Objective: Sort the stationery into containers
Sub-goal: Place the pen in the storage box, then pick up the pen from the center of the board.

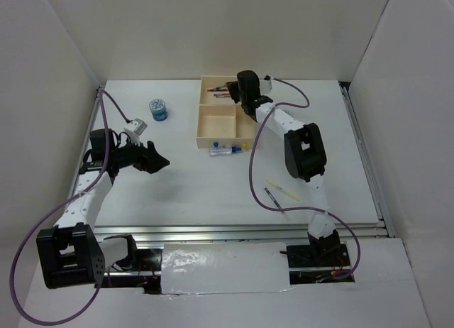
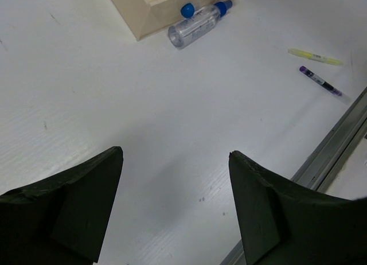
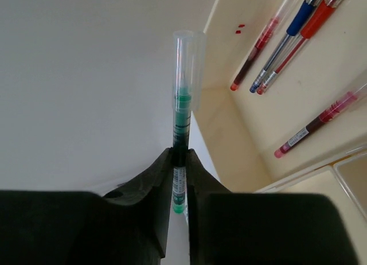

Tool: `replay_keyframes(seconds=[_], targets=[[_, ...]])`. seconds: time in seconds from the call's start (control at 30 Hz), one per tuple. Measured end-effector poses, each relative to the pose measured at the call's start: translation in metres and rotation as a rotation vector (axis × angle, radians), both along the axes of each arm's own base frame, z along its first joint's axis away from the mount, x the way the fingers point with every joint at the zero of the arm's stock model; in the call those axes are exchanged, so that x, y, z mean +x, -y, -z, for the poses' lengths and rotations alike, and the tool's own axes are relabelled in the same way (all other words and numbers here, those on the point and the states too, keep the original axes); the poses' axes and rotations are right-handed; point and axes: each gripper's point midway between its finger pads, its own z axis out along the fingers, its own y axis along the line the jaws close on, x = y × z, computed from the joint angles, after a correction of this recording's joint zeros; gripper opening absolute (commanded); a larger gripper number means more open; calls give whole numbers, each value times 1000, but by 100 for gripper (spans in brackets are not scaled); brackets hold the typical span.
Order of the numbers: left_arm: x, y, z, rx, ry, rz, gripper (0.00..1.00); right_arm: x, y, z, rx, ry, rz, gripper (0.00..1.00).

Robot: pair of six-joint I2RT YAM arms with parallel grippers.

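Jutting forward, the green pen sits clamped in the right tool.

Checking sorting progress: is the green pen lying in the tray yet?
No, the green pen is pinched in the right end effector, not lying in the tray.

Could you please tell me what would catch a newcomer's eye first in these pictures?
The right gripper pinches a green pen at the far end of the cream tray, where red and blue pens already lie. The left gripper hangs open over bare table.
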Motion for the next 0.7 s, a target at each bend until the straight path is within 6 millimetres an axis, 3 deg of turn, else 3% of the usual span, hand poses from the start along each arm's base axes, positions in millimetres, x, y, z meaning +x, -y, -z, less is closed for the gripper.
replay_keyframes(seconds=[0.03,0.13,0.33,0.47,0.57,0.7], targets=[[0,-1,1,-3,-3,-3,87,0,0,3,-2,-3,0,30],[1,-4,3,-11,-13,-7,87,1,-2,10,-5,-12,-2,40],[-1,-7,4,-7,-13,-5,87,2,-5,13,-8,-7,-13,46],[-4,-7,4,-8,-21,-5,87,-2,-8,5,-28,25,-44,42],[-9,-6,-4,-4,-3,-5,87,-20,-7,-8,-75,51,-97,38],[-18,-5,-20,10,46,-2,88,-68,-2,-55,-184,142,-265,46]])
